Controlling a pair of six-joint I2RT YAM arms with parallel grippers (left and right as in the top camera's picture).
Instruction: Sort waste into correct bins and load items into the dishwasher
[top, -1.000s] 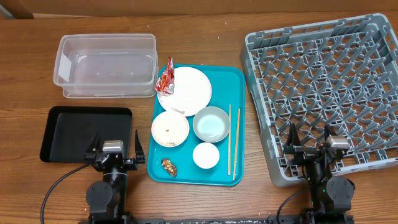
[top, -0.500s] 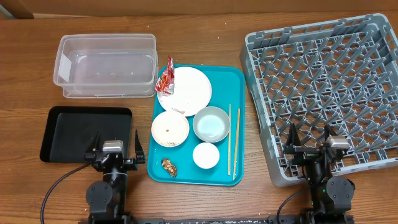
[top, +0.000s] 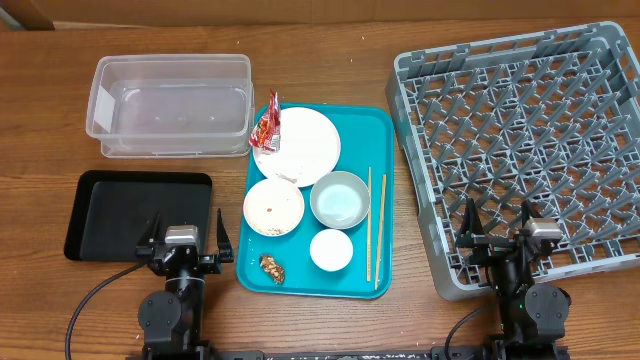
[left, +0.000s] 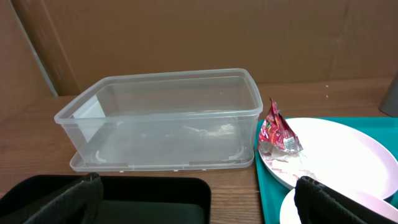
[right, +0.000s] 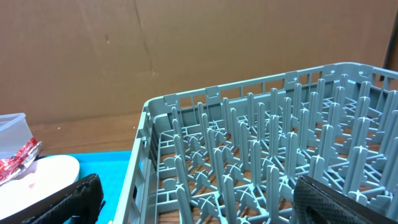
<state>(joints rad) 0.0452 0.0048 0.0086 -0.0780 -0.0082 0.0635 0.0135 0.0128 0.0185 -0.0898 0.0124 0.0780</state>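
Gaping empty, left gripper (top: 187, 224) over black tray (top: 110, 205), right gripper (top: 497, 216) over rack (top: 520, 100), teal tray (top: 380, 130) between

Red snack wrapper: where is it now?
Overhead, the red snack wrapper lies on the left edge of the large plate, at the far-left corner of the teal tray, just right of the clear tub.
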